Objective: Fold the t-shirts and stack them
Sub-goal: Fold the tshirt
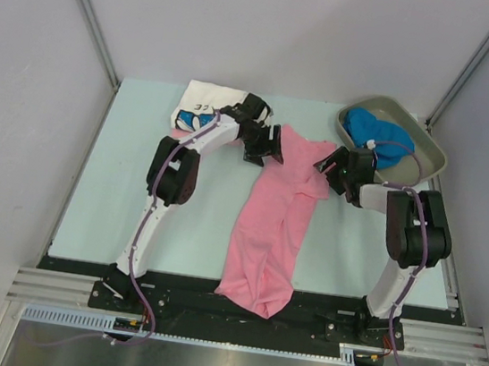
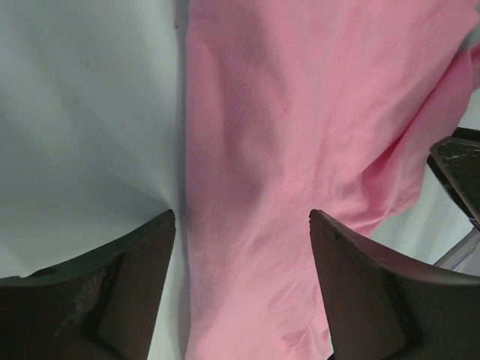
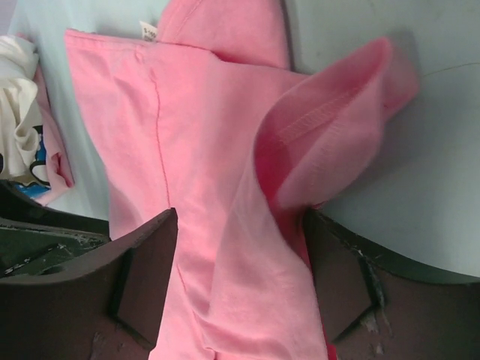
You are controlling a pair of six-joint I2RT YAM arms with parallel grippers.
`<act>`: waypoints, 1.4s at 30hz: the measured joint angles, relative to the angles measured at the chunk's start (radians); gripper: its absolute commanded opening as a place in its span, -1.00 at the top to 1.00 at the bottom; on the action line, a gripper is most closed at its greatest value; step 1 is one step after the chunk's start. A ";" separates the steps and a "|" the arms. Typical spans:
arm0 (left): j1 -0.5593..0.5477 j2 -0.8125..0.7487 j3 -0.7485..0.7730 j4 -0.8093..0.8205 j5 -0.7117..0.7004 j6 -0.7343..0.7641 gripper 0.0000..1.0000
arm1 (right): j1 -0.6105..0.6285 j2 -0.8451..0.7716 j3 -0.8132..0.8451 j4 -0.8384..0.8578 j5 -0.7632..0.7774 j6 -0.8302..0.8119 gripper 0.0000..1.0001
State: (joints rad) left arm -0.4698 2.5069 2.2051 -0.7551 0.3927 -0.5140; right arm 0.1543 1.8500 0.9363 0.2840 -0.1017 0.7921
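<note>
Start at your left claw [image 2: 241, 221]: its jaws stand apart, gripping nothing. One finger sits over bare table [image 2: 82, 112] and the other over cloth, so the claw straddles the side edge of the pink t-shirt [image 2: 300, 135]. That edge runs straight down between the fingers.

Your right claw [image 3: 240, 217] is likewise spread and holding nothing. The shirt's bunched sleeve [image 3: 337, 142] lies between its fingers and just ahead of them, hem turned up (the collar label shows further out, so this is the neck end).

From above, both claws sit at the far, shoulder end of the pink shirt, the left on its left side and the right at its right sleeve. The shirt's long axis runs from them back toward the arm bases, and its bottom hem droops over the near edge of the table. Each arm is nearer its own side, so I judge a two-handed pinch at the shoulders comes next, and the cloth must then be drawn along that axis.

Further out, the white printed t-shirt [image 1: 200, 109] lies just beyond the left claw, and the blue t-shirt [image 1: 373, 132] sits in the tray [image 1: 433, 154] behind the right.
</note>
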 measured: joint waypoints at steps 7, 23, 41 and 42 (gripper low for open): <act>0.005 -0.001 -0.077 0.145 0.075 -0.061 0.15 | 0.025 0.053 0.025 0.024 -0.031 0.018 0.15; 0.023 -0.001 -0.129 0.231 0.102 -0.099 0.39 | 0.051 0.159 0.143 -0.016 -0.077 0.035 1.00; 0.198 0.072 -0.025 0.370 0.110 -0.178 0.26 | 0.051 0.446 0.612 -0.161 -0.116 0.042 1.00; 0.201 0.088 0.002 0.376 0.113 -0.187 0.26 | 0.051 0.466 0.650 -0.178 -0.117 0.041 1.00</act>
State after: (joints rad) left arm -0.2691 2.5950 2.2070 -0.3794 0.5060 -0.7006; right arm 0.2050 2.3157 1.5867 0.1059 -0.2188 0.8330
